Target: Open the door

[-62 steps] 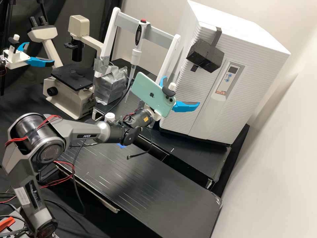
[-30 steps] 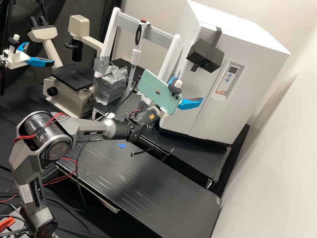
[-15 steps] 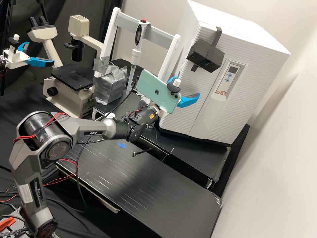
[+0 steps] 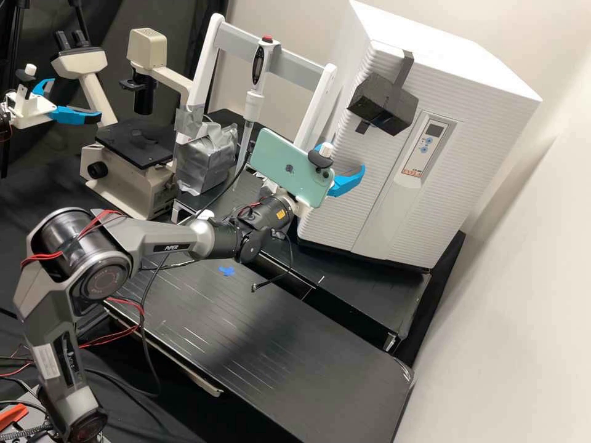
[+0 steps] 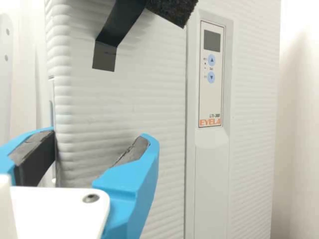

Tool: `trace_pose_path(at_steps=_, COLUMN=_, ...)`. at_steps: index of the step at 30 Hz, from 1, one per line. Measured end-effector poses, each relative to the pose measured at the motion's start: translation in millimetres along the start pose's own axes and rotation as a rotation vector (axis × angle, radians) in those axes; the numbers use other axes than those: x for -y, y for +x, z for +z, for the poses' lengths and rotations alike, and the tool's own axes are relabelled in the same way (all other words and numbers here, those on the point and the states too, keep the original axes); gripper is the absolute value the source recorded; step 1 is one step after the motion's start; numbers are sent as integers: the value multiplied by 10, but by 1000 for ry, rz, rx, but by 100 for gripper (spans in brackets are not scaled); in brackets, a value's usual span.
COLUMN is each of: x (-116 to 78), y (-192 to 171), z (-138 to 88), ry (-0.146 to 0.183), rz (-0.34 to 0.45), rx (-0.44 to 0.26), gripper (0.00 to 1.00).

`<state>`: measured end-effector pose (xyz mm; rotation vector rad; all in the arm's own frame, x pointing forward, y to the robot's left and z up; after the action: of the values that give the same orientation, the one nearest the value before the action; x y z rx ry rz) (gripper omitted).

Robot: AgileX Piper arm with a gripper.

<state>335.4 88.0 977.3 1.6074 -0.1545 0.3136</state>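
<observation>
In the high view, the white ribbed door (image 4: pixel 381 154) is shut on its incubator (image 4: pixel 443 55), near the pincer (image 4: pixel 340 157) at about 3 o'clock. Its face points roughly toward 5 o'clock; its long axis leans from 7 to 1 o'clock. The pincer's 2 blue fingers stand apart.

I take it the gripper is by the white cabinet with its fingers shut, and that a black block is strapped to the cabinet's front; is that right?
Not quite: the wrist view shows the fingers open, a gap between them. The gripper is by the white cabinet, and the black block is strapped to its front.
</observation>
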Motion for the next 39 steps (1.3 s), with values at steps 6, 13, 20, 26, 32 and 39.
trace_pose_path(at_steps=6, x=28, y=-11, z=9, ry=1, rz=-8, rx=2, gripper=0)
trace_pose_path(at_steps=13, x=23, y=-16, z=-4, ry=-5, rz=-10, rx=-3, gripper=0)
trace_pose_path(at_steps=20, x=15, y=-25, z=-21, ry=-11, rz=-10, rx=-9, gripper=0)
trace_pose_path(at_steps=26, x=21, y=-29, z=-26, ry=-21, rz=-17, rx=-13, gripper=0)
trace_pose_path(at_steps=32, x=1, y=-68, z=26, ry=-29, rz=-14, rx=-16, gripper=0)
trace_pose_path(at_steps=39, x=-88, y=-179, z=97, ry=-29, rz=-6, rx=-28, gripper=0)
